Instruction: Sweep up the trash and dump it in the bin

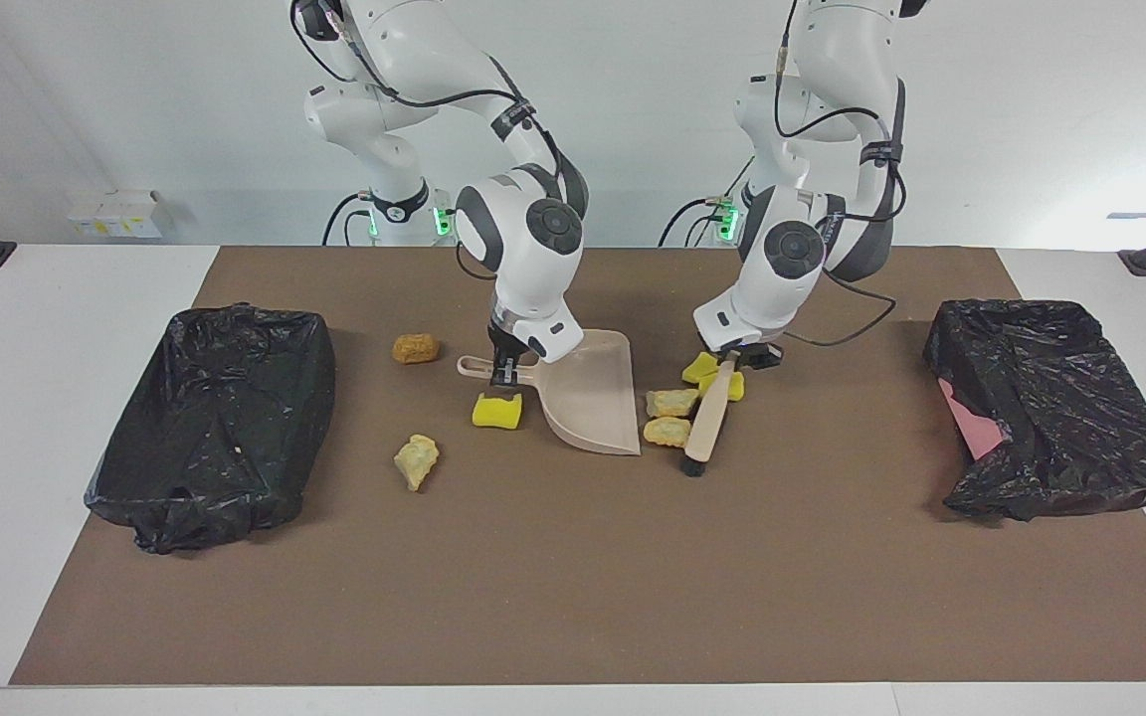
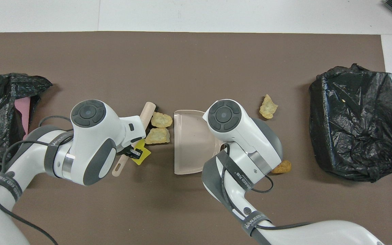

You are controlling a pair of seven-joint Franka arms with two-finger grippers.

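Starting closest to the robots: the orange-brown lump (image 1: 415, 348) sits on the brown mat (image 1: 573, 597) toward the right arm's end, just beside the tip of the dustpan (image 1: 593, 398) handle. The right gripper (image 1: 505, 376) is clenched around that handle, and the pan lies flat with its open mouth facing the left arm's end of the table. A bright yellow foam block (image 1: 496, 411) lies right under the handle, touching or nearly touching the pan's back edge.

On the mouth side, the left gripper (image 1: 732, 360) is clamped on the brush (image 1: 707, 423), which slants away from the robots with its dark bristles on the mat. Two yellow foam bits (image 1: 700, 367) are bunched up at the gripper, partly hidden by it. Two pale rocky chunks (image 1: 672, 402) and (image 1: 667, 431) sit squeezed between the brush and the dustpan's mouth, just beside the lip but not in the pan, as the overhead view shows.

A bit farther out, another pale chunk (image 1: 417, 460) lies alone toward the right arm's end, well apart from the pan.

A black-bagged bin (image 1: 225, 418) stands at the right arm's end of the mat, and a second bagged bin (image 1: 1060, 418) with some pink showing stands at the left arm's end.
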